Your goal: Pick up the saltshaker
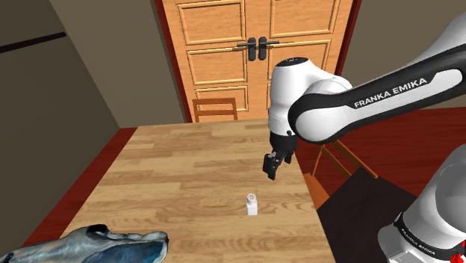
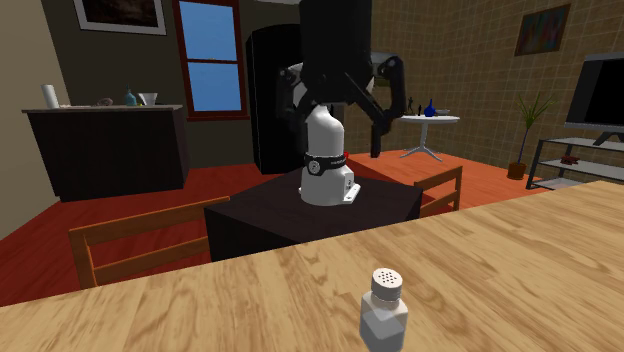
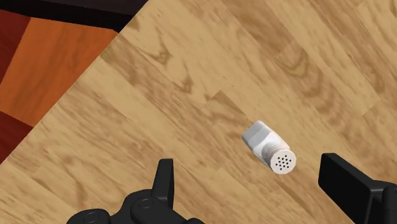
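A small white saltshaker (image 1: 252,204) with a perforated grey cap stands upright on the wooden table (image 1: 172,172), near the edge at the shoulder view's right. The second exterior view has the saltshaker (image 2: 383,310) close in the foreground. My black gripper (image 1: 273,164) hangs above the table, a little beyond the shaker and higher than it. In the wrist view the gripper (image 3: 248,167) is open. The saltshaker (image 3: 267,147) sits below, between the lines of the two fingers and nearer the right-hand one. Neither finger touches it.
A crumpled blue-grey object (image 1: 97,246) lies at the table's near corner on the shoulder view's left. Wooden chairs stand at the far end (image 1: 216,108) and beside the edge by the stand (image 1: 336,157). My dark stand (image 2: 310,215) lies to the right of the table in the shoulder view.
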